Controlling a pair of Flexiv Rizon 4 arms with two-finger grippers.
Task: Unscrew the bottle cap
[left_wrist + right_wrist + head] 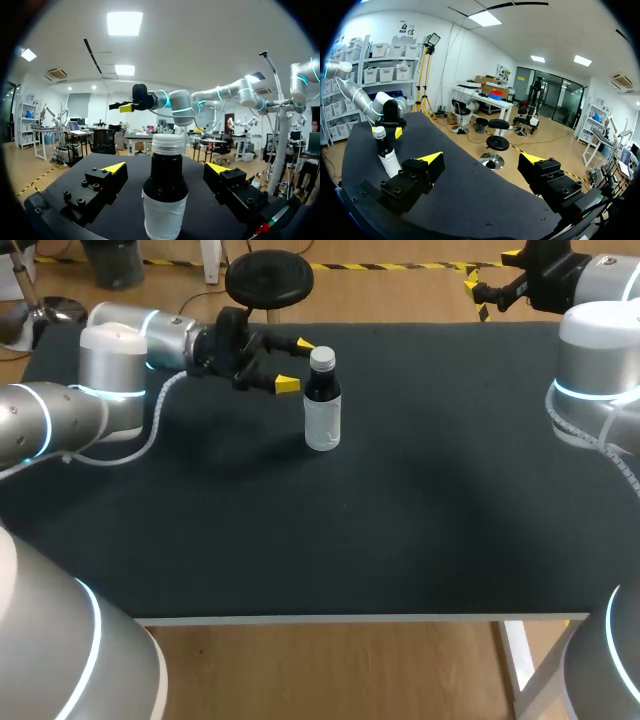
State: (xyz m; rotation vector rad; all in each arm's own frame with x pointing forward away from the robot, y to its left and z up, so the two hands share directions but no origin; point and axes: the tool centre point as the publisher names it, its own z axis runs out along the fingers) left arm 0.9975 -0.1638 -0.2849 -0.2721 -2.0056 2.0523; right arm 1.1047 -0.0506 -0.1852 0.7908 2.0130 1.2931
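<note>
The left end effector is open wide at 9 o'clock of the bottle, near 11 o'clock on the desk. Only its wrist view shows gaps on both sides; the bottle's bottom is cut off there. The right end effector, at 1 o'clock, is open too.

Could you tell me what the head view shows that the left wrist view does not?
Only the head view shows the base of the dark bottle with a white label, standing on the black table. Only the left wrist view shows the ridges of its pale cap. Both show the left gripper open, facing the bottle without gripping it.
</note>
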